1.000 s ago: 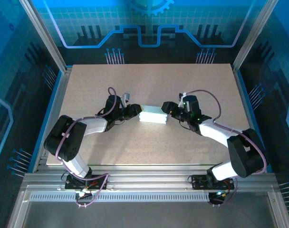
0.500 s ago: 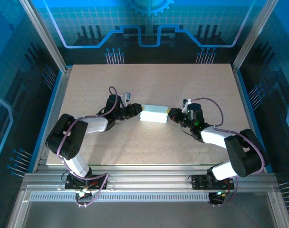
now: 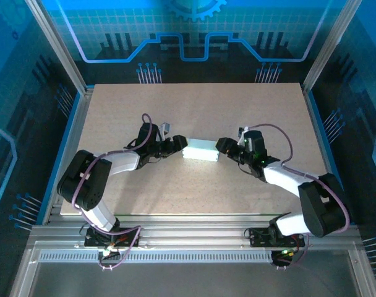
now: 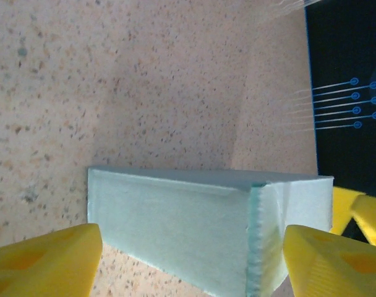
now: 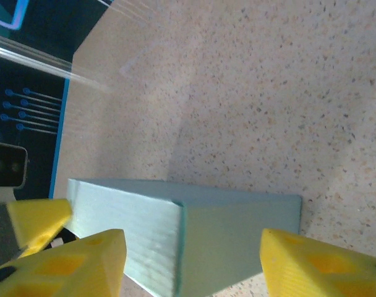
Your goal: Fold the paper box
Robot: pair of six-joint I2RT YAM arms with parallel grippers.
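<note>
The paper box (image 3: pixel 200 150), pale mint and folded into a closed, shallow block, lies on the speckled tabletop (image 3: pixel 194 102) near its middle, between my two hands. My left hand (image 3: pixel 176 145) is at the box's left end, released, with fingers spread wide on either side of that end. My right hand (image 3: pixel 223 146) is at the right end, likewise released, fingers apart. I cannot tell whether any finger touches the card.

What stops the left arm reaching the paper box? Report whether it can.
Probably yes: the left gripper stands open at one end of the paper box, fingers either side, nothing between. The right gripper is at the other end.
</note>
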